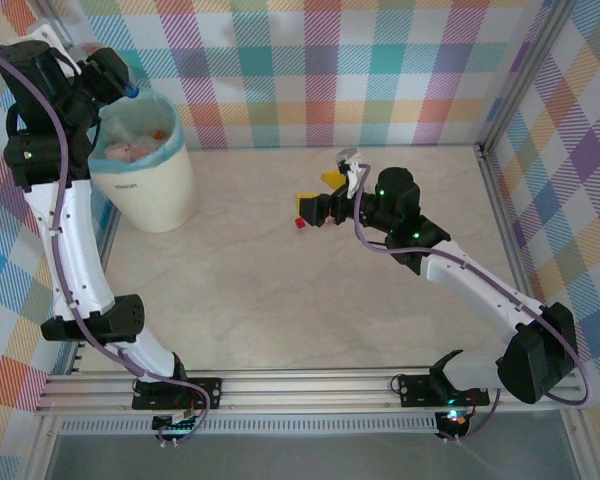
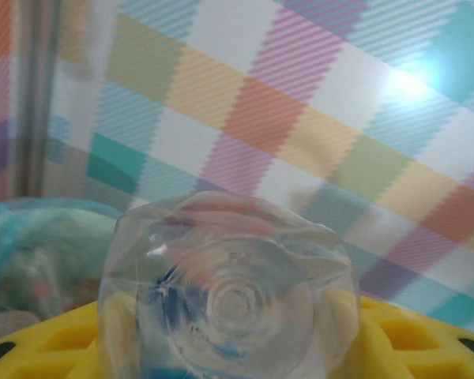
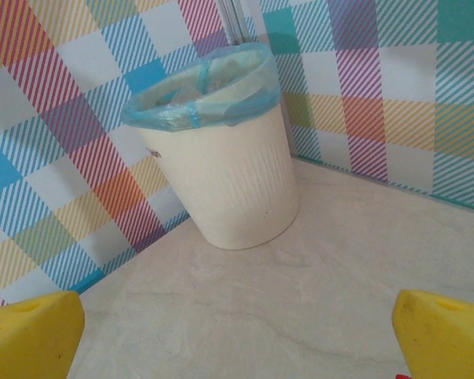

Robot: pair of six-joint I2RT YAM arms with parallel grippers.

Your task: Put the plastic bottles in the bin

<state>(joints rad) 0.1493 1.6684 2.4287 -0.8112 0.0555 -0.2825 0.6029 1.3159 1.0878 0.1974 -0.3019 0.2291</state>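
My left gripper (image 1: 117, 82) is raised over the back rim of the bin (image 1: 150, 190) and is shut on a clear plastic bottle (image 2: 229, 288). The bottle's base faces the left wrist camera between the yellow fingers (image 2: 415, 339), and its blue cap (image 1: 131, 90) points toward the bin. Something pinkish lies inside the teal liner (image 1: 170, 150). My right gripper (image 1: 318, 192) hovers over the middle of the table, open, with nothing between its yellow fingers (image 3: 31, 335). It faces the bin (image 3: 229, 181).
Plaid walls enclose the table (image 1: 280, 280) at the back and both sides. The bin stands in the back left corner against the wall. A small red bit (image 1: 300, 222) shows just beside the right gripper's finger.
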